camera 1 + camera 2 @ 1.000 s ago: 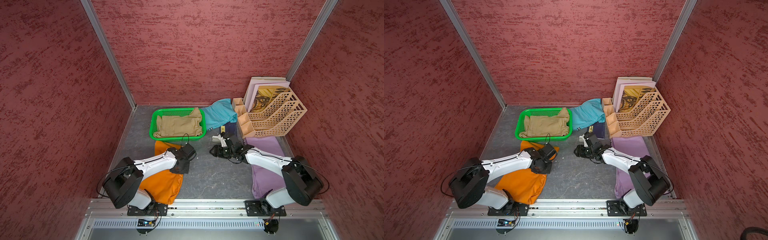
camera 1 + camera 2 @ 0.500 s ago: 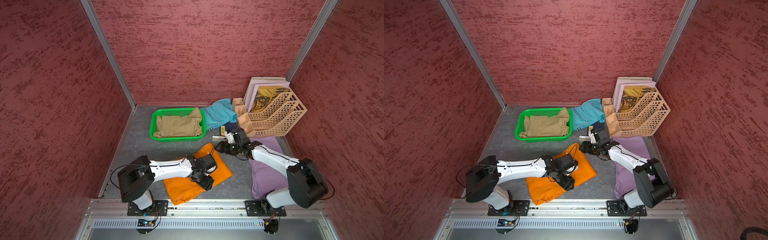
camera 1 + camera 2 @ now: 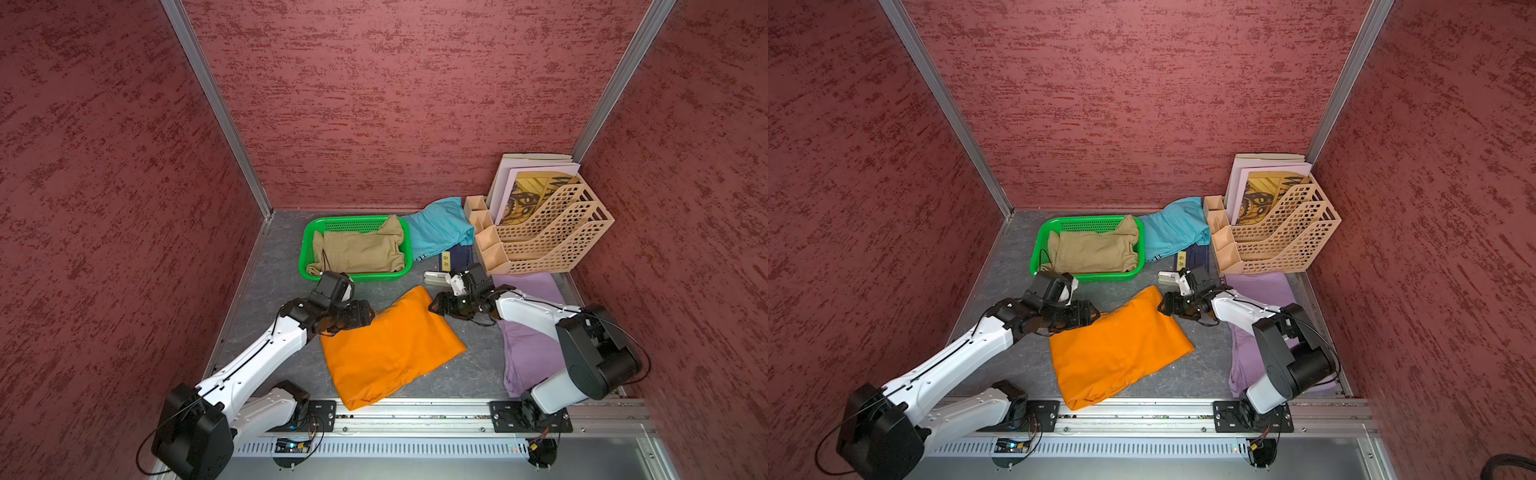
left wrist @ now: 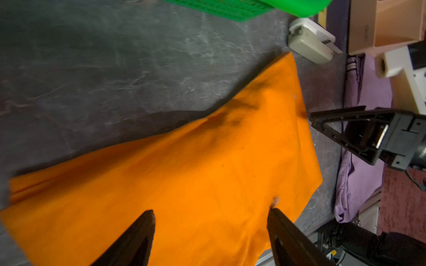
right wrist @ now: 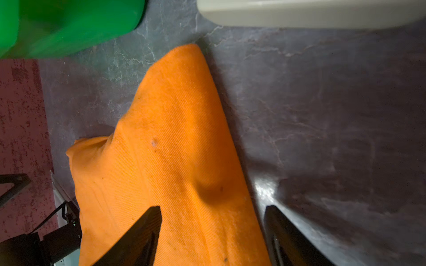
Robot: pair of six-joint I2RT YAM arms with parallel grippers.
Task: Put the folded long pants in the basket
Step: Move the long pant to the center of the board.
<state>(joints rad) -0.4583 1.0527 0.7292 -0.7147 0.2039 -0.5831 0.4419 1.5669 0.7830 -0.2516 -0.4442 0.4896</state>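
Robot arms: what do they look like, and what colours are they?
The left arm and right arm both have smooth white shells and chunky round black joints. Thin black cables run along them. The left gripper and right gripper are black, with pointed, wedge-shaped fingers.

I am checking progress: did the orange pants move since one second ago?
Yes. The orange pants shifted to the robot's right: earlier they lay in front of the left end of the green basket, now in front of its right end.
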